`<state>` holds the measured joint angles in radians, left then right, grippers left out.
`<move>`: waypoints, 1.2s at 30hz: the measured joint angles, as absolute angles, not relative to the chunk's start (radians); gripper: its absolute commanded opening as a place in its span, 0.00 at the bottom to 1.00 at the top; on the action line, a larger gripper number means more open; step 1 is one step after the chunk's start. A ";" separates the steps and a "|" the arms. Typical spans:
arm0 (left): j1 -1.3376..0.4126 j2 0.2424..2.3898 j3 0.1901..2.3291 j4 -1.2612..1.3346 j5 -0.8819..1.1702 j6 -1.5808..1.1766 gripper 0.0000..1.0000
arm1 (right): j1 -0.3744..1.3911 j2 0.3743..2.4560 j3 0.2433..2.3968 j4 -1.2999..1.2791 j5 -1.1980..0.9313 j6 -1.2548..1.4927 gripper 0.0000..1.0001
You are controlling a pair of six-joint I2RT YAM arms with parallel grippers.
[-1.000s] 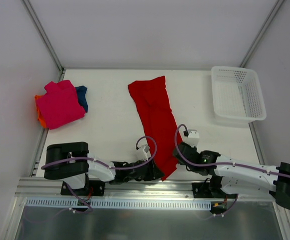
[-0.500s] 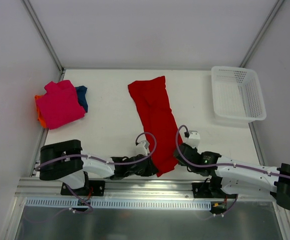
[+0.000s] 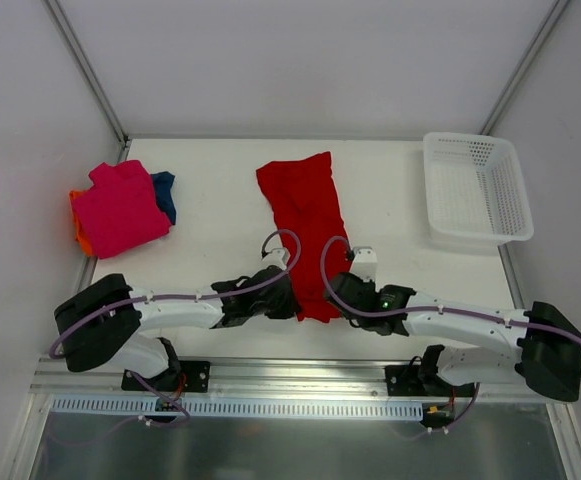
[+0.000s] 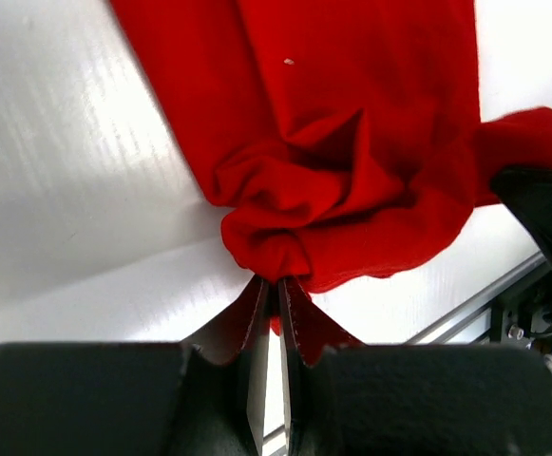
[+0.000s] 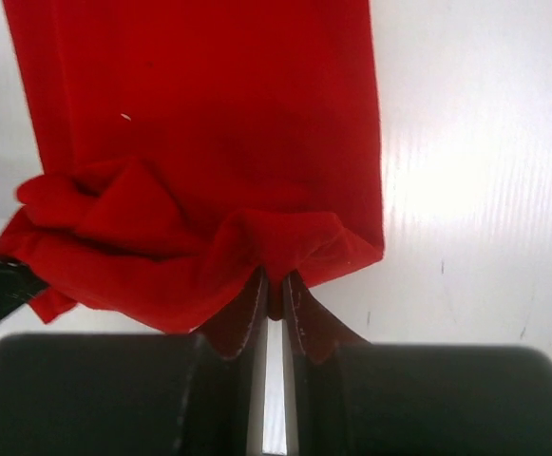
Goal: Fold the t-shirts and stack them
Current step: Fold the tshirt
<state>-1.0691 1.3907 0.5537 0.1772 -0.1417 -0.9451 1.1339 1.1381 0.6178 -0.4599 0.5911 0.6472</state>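
A long folded strip of bright red t-shirt (image 3: 305,215) lies down the middle of the table. Its near end is bunched and lifted between both grippers. My left gripper (image 3: 288,300) (image 4: 276,282) is shut on the near left corner of the red t-shirt (image 4: 333,161). My right gripper (image 3: 338,297) (image 5: 274,278) is shut on the near right corner of the same red t-shirt (image 5: 199,123). At the far left, a folded magenta-pink t-shirt (image 3: 120,208) tops a pile, with an orange t-shirt (image 3: 79,232) and a dark blue t-shirt (image 3: 164,193) showing beneath it.
A white mesh basket (image 3: 475,188) stands at the back right corner. White walls and metal frame bars close off the table's left, right and far sides. An aluminium rail (image 3: 300,375) runs along the near edge by the arm bases.
The left gripper closed on the shirt's near corner. Both grippers then moved away from the near edge, carrying the near end of the red t-shirt, which now bunches up between them.
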 measured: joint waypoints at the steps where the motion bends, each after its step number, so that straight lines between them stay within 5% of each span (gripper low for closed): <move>1: -1.064 1.394 0.564 0.169 -0.133 -0.935 0.06 | 1.133 1.161 0.639 -0.458 0.592 0.637 0.06; 19: -0.806 1.429 0.803 0.062 0.028 -0.789 0.05 | 0.970 1.383 0.899 -0.451 0.583 0.420 0.05; 36: -0.633 1.749 1.010 0.036 0.127 -0.691 0.04 | 0.762 1.717 1.148 -0.368 0.522 0.191 0.04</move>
<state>-0.6327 1.7493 1.0096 0.0357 0.1272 -0.6907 0.7620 1.7168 1.1484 -0.3676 0.5224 0.1913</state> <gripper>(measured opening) 0.052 0.087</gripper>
